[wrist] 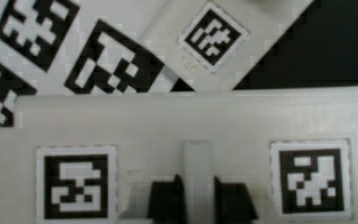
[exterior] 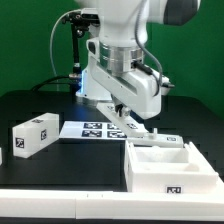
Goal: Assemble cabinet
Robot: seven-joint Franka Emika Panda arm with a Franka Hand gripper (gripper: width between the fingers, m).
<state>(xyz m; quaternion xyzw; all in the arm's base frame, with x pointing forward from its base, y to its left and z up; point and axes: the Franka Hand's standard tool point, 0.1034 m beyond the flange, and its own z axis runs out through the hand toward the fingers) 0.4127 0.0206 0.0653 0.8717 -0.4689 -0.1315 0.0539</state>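
Fingers [exterior: 122,110]: all but closed, pinching thin ridge of tagged white panel [wrist: 176,125]; open cabinet shell [exterior: 150,180] at four o'clock, exterior view.

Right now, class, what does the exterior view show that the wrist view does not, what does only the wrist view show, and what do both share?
Only the exterior view: the robot arm, the open cabinet shell and a loose white block on the exterior view's left. Only the wrist view: tag patterns large enough to read, two of them side by side on a white panel. Both: the marker board and the shut gripper, low over the table.
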